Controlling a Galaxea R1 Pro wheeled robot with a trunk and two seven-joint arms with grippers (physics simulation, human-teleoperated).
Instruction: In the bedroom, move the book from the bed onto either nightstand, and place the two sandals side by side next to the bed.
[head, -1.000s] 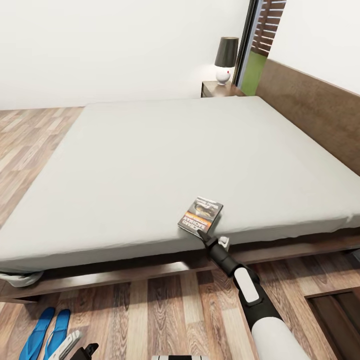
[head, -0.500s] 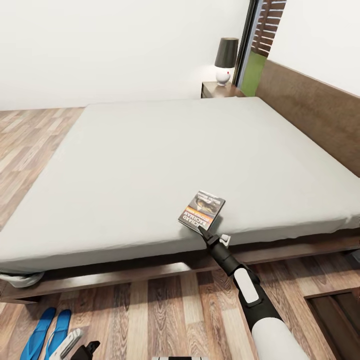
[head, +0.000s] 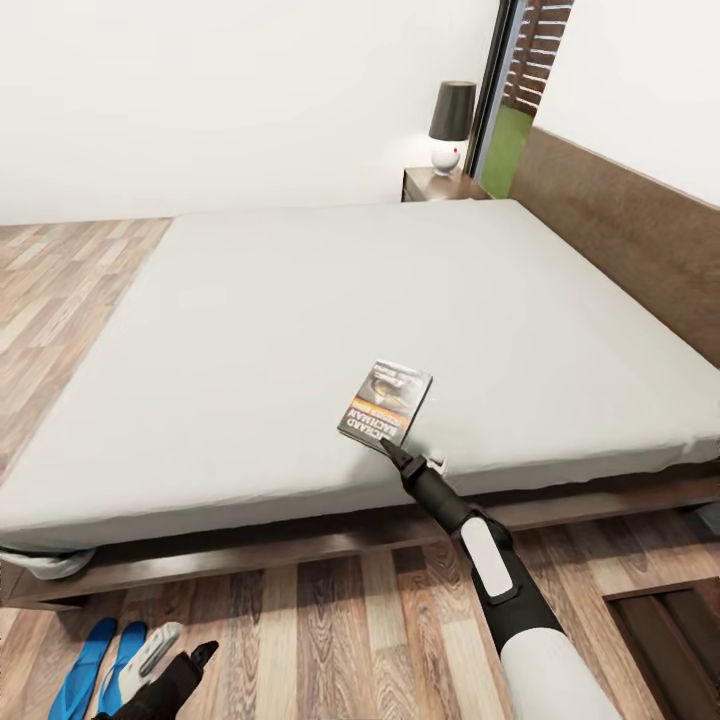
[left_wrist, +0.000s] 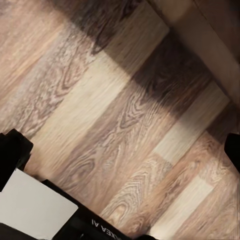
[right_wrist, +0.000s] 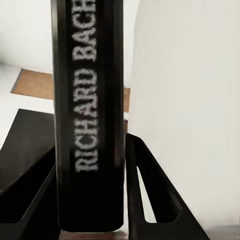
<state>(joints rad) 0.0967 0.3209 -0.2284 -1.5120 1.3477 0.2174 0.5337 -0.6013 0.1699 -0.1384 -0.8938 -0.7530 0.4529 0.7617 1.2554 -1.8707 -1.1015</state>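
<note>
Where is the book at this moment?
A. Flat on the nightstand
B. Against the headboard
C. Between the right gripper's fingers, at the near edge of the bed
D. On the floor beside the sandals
C: the right wrist view shows the book spine between the right gripper fingers, over the bed edge.

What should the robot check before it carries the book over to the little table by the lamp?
1. Book between the right gripper fingers: ok, the right wrist view shows its spine between both.
2. Book clear of the bed: cannot tell, it looks tilted, but its near edge is hidden.
3. Nightstand top has room: cannot tell, a lamp stands there.
4. Sandals side by side next to the bed: ok.
5. Left gripper empty: ok, floor shows between its fingers.
</note>
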